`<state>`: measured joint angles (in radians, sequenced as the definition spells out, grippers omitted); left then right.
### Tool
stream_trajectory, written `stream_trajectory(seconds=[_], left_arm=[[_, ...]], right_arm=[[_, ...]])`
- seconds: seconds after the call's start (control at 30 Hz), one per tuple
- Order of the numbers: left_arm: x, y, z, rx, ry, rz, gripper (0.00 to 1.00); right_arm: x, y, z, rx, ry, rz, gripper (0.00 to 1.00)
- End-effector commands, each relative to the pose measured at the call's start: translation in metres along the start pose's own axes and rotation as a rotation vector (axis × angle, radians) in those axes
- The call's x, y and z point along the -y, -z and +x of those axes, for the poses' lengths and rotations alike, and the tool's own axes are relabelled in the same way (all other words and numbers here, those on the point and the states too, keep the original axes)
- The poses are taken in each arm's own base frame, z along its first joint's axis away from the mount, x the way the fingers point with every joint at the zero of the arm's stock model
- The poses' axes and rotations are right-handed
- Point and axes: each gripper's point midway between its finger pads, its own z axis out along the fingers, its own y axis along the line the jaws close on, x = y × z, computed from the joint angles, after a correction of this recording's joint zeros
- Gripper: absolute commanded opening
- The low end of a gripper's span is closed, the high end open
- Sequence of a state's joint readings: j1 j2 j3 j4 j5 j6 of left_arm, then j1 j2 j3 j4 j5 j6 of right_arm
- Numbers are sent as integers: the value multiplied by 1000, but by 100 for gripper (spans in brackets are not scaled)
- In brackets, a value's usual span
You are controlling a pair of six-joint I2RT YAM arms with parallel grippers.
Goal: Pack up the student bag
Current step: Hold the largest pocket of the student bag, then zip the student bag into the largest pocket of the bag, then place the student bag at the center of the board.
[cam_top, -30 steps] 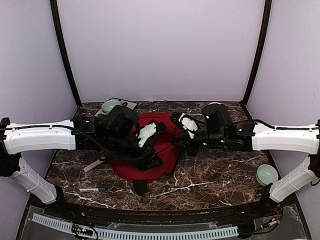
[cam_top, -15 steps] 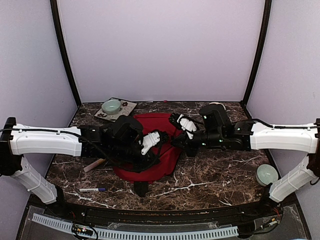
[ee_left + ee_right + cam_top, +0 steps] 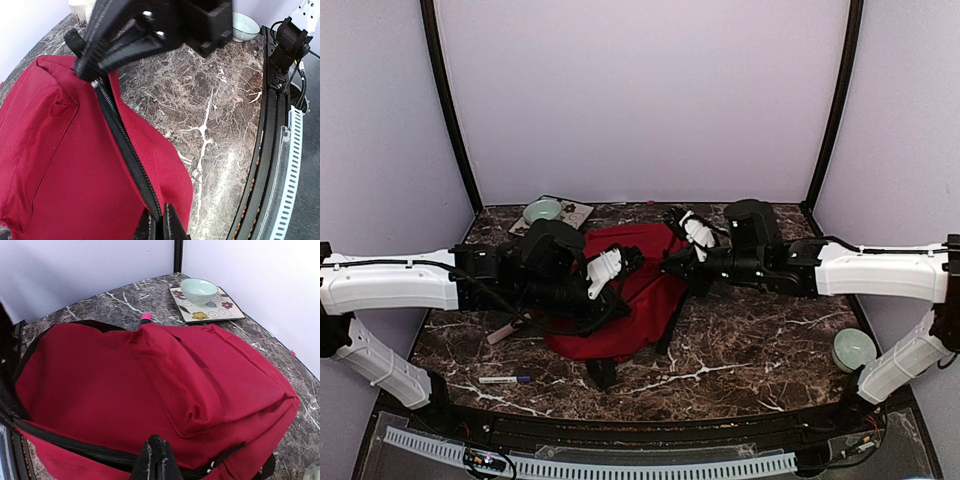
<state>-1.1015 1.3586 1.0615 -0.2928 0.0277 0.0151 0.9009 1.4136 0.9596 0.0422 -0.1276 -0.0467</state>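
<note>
On the left of the dark marble table (image 3: 750, 350), near the front edge: a white marker (image 3: 505, 380). Just behind it, a pale stick (image 3: 508, 332) lying at an angle, partly under the left arm (image 3: 390, 280). At the back left corner: a flowered plate (image 3: 220, 312) carrying a pale green bowl (image 3: 198, 291).

Reaching in from the left side, white and level above the table: the left arm. Left jaws pressed together, clamped on the dark zipper (image 3: 122, 142) at the edge of the student bag (image 3: 635, 305).

At the middle of the table, between the two arms: the student bag, red, lying with its front pocket bulging upward. Zipper band stretched in a straight line from the left jaws to the right jaws. Just behind the bag's far edge, a small pink tip (image 3: 146, 316), too small to identify.

Coming in from the right: the right arm (image 3: 880, 272). Right jaws closed together too, gripping the other end of the same zipper edge of the student bag.

Far right, near the right arm's base: a second pale green bowl (image 3: 853, 348), well apart from the bag.
</note>
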Motion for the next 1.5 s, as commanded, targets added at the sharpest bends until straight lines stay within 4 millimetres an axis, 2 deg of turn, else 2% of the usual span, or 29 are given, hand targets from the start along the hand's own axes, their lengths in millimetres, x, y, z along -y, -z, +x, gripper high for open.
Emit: stream_trajectory(seconds=[0.0,0.07,0.23,0.57,0.8,0.87,1.03,1.17,1.3,1.47], left_arm=[[11,12,3,8,15,46,0],[11,14,0,17,21,48,0],[11,17,-17,47,33,51,0],[10,27,-80,110,-1,49,0],[4,16,-104,133,9,70,0],[-1,12,-115,143,21,76,0],[-9,4,-147,192,33,94,0],[-18,-9,-160,209,70,105,0],[-23,-21,-169,225,108,127,0],[-22,-36,-180,232,136,163,0]], right_arm=[[52,-3,-13,66,-42,172,0],[57,-5,-13,64,-43,183,0],[54,-4,-22,91,-48,164,0],[63,10,-48,141,-78,217,0],[71,12,-65,159,-92,251,0],[79,16,-71,166,-84,302,6],[95,31,-79,175,-58,402,41],[104,47,-75,167,-70,464,60],[113,73,-71,171,-101,541,72],[117,117,-65,190,-146,631,84]])
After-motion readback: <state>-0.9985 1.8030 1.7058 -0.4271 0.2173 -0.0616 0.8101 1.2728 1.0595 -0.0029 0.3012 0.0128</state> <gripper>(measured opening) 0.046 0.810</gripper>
